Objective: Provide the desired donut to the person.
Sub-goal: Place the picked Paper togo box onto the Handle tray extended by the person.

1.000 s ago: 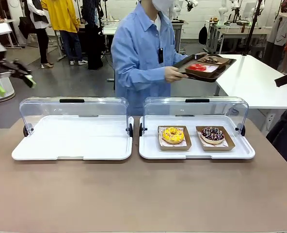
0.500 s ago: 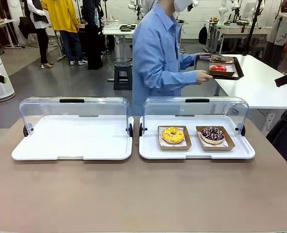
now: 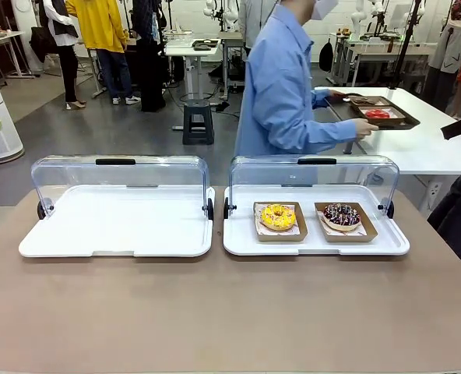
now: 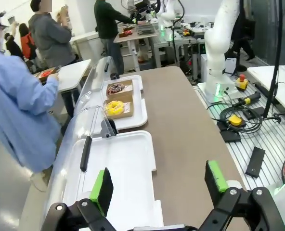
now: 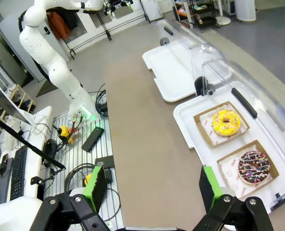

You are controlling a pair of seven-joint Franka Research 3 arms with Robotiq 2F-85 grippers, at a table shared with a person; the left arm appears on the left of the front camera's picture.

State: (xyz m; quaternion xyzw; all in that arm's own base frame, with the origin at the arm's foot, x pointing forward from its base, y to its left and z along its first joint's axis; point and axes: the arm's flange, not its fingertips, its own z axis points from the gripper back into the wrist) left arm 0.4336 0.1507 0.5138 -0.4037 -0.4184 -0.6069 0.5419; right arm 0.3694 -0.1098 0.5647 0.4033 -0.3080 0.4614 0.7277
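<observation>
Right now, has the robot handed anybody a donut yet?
Not yet. The yellow donut and chocolate donut sit in the right tray. Both left gripper and right gripper are open, holding nothing. The person faces away, at a side table. Picking and handing remain.

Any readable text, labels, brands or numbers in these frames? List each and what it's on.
No text can be read in any view.
Badge on the person's chest: not legible.
Yellow donut and chocolate sprinkled donut in brown paper trays: no print visible.
Clear-lidded white trays: black handle strips, unmarked.
Black devices on the floor by the arm base: too small to tell.
</observation>
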